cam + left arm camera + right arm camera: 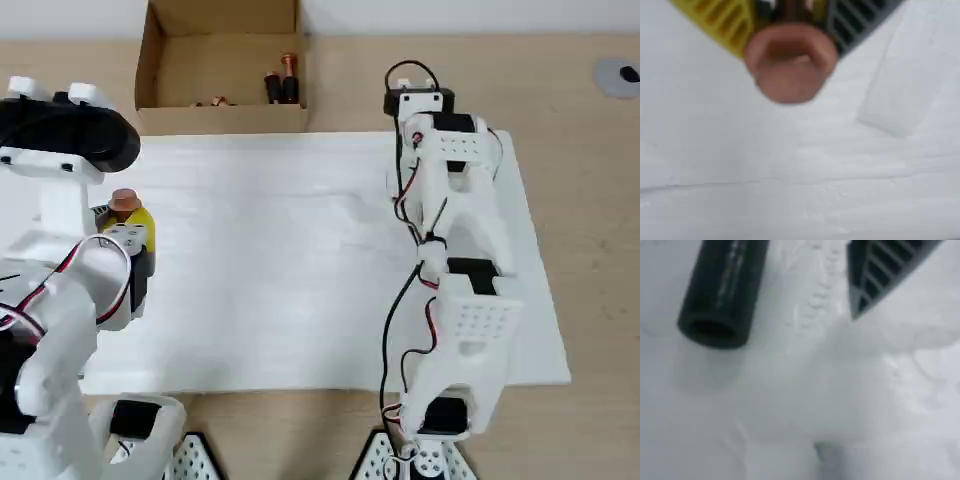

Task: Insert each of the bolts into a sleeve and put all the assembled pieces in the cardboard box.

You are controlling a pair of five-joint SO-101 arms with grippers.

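Observation:
A copper bolt (790,62) is clamped head-out between the yellow and dark fingers of my left gripper (790,20). In the high view this bolt (125,200) and my left gripper (125,225) hang over the left edge of the white foam mat (290,270). A black sleeve (722,287) lies on the foam with its open bore facing the camera. My right gripper (795,300) is just above it, its dark finger (880,275) standing apart from the sleeve with foam showing between them. The cardboard box (150,70) at the back holds assembled pieces (283,82).
The right arm (460,200) is folded over the right side of the mat and hides what lies under it. The left arm's black and white body (60,140) stands at the far left. A grey round object (620,75) sits at the back right of the wooden table.

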